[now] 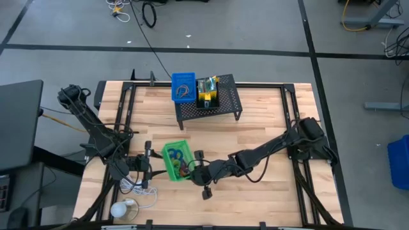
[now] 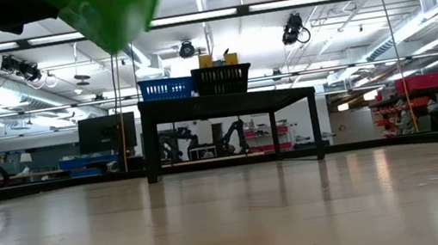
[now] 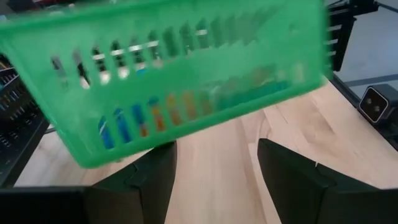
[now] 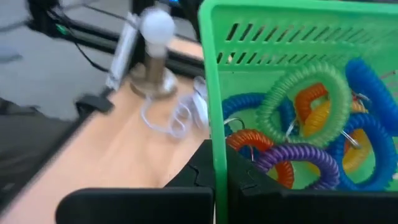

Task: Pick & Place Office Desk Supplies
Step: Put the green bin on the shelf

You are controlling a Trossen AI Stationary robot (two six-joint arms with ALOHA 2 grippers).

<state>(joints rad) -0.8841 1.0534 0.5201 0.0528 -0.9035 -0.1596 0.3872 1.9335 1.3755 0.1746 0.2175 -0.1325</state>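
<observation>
A green tray (image 1: 176,160) holding several coiled loops in blue, purple, orange and green (image 4: 311,137) hangs above the near middle of the table. In the low view the green tray (image 2: 111,12) is tilted and well clear of the tabletop. My right gripper (image 1: 194,168) is shut on its right-hand wall. My left gripper (image 1: 151,163) stands open just left of the tray, its two fingers (image 3: 155,177) apart, with the tray's slotted wall (image 3: 174,81) in front of them and untouched. My right gripper (image 4: 221,171) pinches the tray's right-hand wall (image 4: 219,134), one finger inside the tray and one outside it. It reaches in from the table's right, slanting a little downward. The tray is lifted clear of the table and tilted, the loops lying inside it.
A black mesh stand (image 1: 209,105) at the far middle carries a blue tray (image 1: 183,87) and a black tray with a yellow block (image 1: 207,96). A white coiled cable (image 1: 137,188) and a white ball-like object (image 1: 119,209) lie at the near left corner.
</observation>
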